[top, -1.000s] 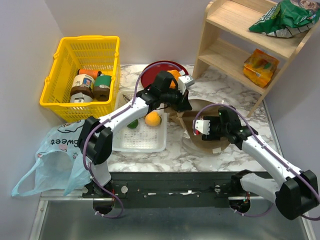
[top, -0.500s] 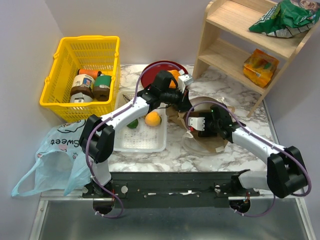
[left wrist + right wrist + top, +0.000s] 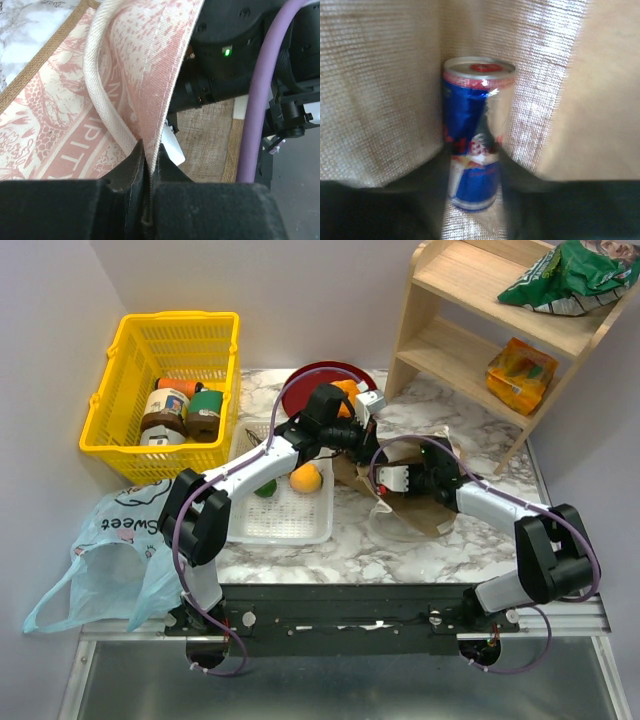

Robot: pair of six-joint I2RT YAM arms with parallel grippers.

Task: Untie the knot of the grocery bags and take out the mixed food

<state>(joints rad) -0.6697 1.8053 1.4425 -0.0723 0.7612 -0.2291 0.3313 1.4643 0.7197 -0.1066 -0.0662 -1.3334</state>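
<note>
The brown bag lies open on the marble table, right of centre. My left gripper is shut on the bag's printed top edge beside a white rope handle and holds the mouth up. My right gripper reaches inside the bag, where a small blue can stands between its dark fingers, which are closing on its two sides. The can is hidden in the top view. The light-blue plastic bag lies slack at the near left.
A white tray holds a lime and an orange. A red plate carries an orange thing. The yellow basket holds jars. The wooden shelf bears a green crisp bag and a snack packet.
My right arm has swung left and gone deeper into the brown bag, and its jaws have narrowed around the can. The left arm has held still on the bag's edge.
</note>
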